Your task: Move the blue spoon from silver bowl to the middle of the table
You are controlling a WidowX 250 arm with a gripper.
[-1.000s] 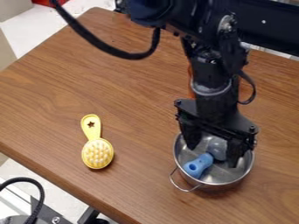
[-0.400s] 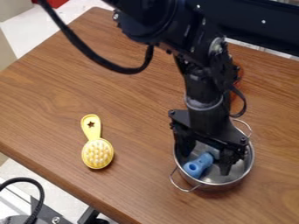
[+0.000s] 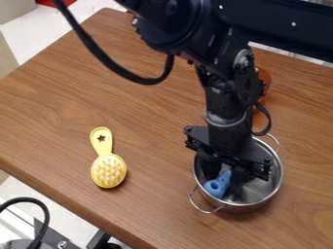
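Lower and slightly farther left than before, the black gripper (image 3: 225, 184) hangs inside the silver bowl (image 3: 265, 191), its fingers closer together on either side of the blue spoon (image 3: 216, 186), though I can't tell whether they clamp it, while a yellow brush (image 3: 108, 170) lies well to the left.

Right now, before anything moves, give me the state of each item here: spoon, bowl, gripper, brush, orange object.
Blue spoon: inside the bowl, partly hidden.
Silver bowl: upright, holding the spoon.
Gripper: lowered into the bowl, at the spoon.
Yellow brush: lying down, bristles up.
Orange object: partly behind the arm; cannot tell if upright.
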